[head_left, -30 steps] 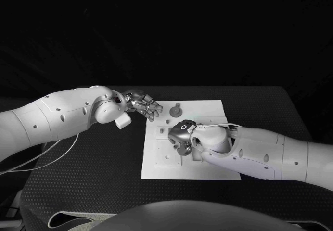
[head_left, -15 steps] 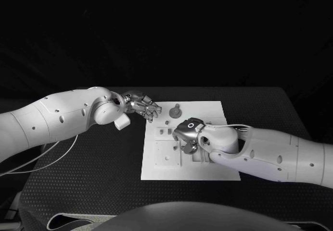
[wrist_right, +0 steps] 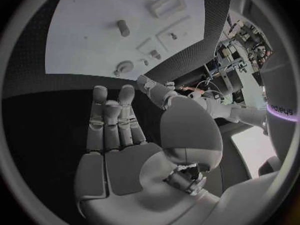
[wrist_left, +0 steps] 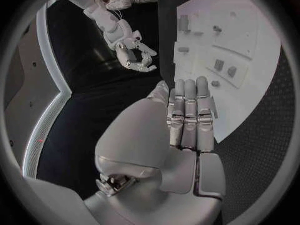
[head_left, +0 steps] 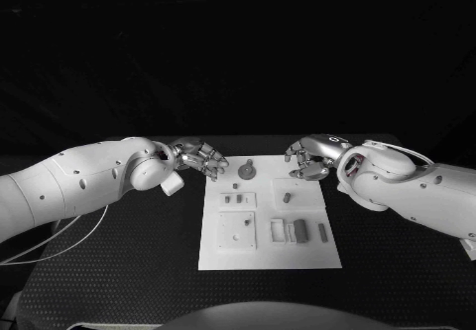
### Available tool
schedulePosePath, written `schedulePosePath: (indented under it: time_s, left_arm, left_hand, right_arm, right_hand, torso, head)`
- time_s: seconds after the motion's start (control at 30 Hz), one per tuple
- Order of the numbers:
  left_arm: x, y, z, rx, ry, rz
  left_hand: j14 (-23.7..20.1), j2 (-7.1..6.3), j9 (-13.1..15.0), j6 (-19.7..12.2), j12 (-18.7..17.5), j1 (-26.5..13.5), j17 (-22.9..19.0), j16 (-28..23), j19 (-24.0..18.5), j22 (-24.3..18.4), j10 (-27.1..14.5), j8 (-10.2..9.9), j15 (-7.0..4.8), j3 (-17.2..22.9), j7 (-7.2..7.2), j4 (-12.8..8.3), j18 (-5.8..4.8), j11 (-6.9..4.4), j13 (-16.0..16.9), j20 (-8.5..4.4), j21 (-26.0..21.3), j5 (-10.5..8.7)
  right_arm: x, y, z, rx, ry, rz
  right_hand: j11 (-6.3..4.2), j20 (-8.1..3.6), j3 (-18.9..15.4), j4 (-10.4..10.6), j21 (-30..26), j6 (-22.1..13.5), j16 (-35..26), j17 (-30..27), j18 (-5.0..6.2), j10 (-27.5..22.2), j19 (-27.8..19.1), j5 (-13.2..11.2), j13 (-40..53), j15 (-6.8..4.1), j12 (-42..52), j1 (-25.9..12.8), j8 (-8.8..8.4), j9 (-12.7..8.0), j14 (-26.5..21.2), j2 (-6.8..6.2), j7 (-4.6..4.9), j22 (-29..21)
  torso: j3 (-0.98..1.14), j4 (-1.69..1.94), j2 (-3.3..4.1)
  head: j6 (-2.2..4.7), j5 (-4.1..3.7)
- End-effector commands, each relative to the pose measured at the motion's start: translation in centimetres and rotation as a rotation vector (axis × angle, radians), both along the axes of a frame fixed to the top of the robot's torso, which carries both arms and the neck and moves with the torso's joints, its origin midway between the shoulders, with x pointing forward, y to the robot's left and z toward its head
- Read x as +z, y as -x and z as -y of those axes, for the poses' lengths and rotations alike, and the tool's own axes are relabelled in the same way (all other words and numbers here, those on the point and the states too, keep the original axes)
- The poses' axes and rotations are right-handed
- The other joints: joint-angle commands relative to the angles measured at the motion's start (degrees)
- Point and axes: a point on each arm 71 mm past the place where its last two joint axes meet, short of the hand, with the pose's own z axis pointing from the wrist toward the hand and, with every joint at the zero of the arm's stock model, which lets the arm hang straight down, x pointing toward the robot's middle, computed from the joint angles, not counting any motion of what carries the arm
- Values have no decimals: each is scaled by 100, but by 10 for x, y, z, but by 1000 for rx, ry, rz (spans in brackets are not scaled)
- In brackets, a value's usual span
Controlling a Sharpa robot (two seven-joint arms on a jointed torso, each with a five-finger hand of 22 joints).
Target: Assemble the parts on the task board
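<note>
Head view: white task board (head_left: 267, 258) lying at the centre of the black surface (head_left: 119, 268), bearing small grey parts (head_left: 303, 232) in its recesses and a round part (head_left: 246, 170) at its 12 o'clock edge. Left hand (head_left: 201, 159) hovers off the board's 10 o'clock corner, right hand (head_left: 312, 159) off its 2 o'clock corner. Wrist views: fingers (wrist_left: 187, 116) of each hand partly curled, grasping nothing.

The task board (head_left: 267, 258) is white, with small grey parts (head_left: 301, 230) on it. The table (head_left: 119, 254) is black with a fine dotted weave.
</note>
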Motion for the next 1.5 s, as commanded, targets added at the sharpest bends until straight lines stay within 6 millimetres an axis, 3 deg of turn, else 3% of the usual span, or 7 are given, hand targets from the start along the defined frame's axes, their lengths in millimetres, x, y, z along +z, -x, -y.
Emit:
schedulePosePath:
  time_s: [0.03,0.1,0.2,0.43,0.87,1.17,1.5]
  left_arm:
    - [6,-4,1,29,50,74]
    - [6,-4,1,26,51,75]
    - [6,-4,3,21,47,75]
    - [7,-4,5,16,52,96]
    - [8,-6,6,29,58,116]
    - [8,-6,6,29,55,113]
    - [8,-6,7,26,54,109]
  left_hand:
    - [-17,-125,-5,-40,3,44,-15,-35,-18,-30,-53,-19,22,51,16,25,90,4,-15,30,-7,2]
    - [-17,-184,-5,-45,4,46,-24,-41,-17,-48,-57,-20,28,60,17,46,89,7,-23,36,-6,2]
    - [-17,-236,-6,-54,3,9,-35,-49,-13,-69,-69,-23,35,71,26,65,88,16,-35,44,-5,2]
    - [-17,-282,-5,-65,4,-158,-53,-60,-7,-109,-93,-22,46,99,44,71,90,44,-60,53,-1,0]
    - [-16,-257,1,-66,13,-318,-66,-64,-4,-147,-92,-13,46,177,52,68,99,42,-78,55,2,0]
    - [-14,-257,0,-80,9,-362,-69,-63,0,-156,-103,-17,45,203,57,67,102,47,-85,54,5,0]
    - [-14,-259,-2,-109,2,-402,-73,-62,1,-168,-134,-27,44,237,69,66,104,59,-98,54,6,0]
  right_arm:
    - [1,2,1,46,-4,23]
    - [-1,1,3,56,47,33]
    - [-7,-1,1,74,143,26]
    - [-30,0,-5,93,215,2]
    - [-61,4,-15,118,301,-33]
    - [-72,8,-18,131,310,-68]
    - [-74,10,-25,149,276,-51]
  right_hand:
    - [217,6,-13,-16,-42,-120,-57,-55,-6,-1089,9,9,-664,104,-938,16,-40,-64,76,-87,66,36]
    - [379,5,-25,28,-67,-179,-71,-74,-6,-1172,28,9,-1058,242,-1542,-8,-45,-107,95,-171,-36,36]
    - [489,20,-64,118,-120,-249,-84,-97,-6,-1194,26,7,-1468,353,-2168,-36,-46,-173,88,-272,-106,33]
    - [476,15,-138,344,-180,-315,-100,-147,-6,-1058,66,1,-1925,334,-2798,-18,-8,-293,132,-394,-178,44]
    - [413,3,-206,305,-229,-255,-114,-180,-6,-780,100,5,-2123,273,-3035,108,93,-381,179,-307,-163,64]
    - [502,6,-219,259,-265,-115,-107,-185,-6,-610,122,5,-2206,357,-3140,156,206,-415,173,-145,-78,75]
    - [360,-30,-286,-87,-276,275,-88,-201,-6,-28,234,11,-2136,219,-3062,165,437,-425,278,391,-74,93]
  torso:
    - [1,-24,-17]
    - [6,-39,-28]
    - [12,-41,-28]
    - [12,-40,-34]
    - [-5,-23,-23]
    - [-7,-31,-26]
    - [1,-31,-26]
  head:
    - [62,-20]
    - [70,-9]
    - [80,-17]
    - [87,-37]
    - [50,-33]
    - [8,-74]
    - [-5,-74]
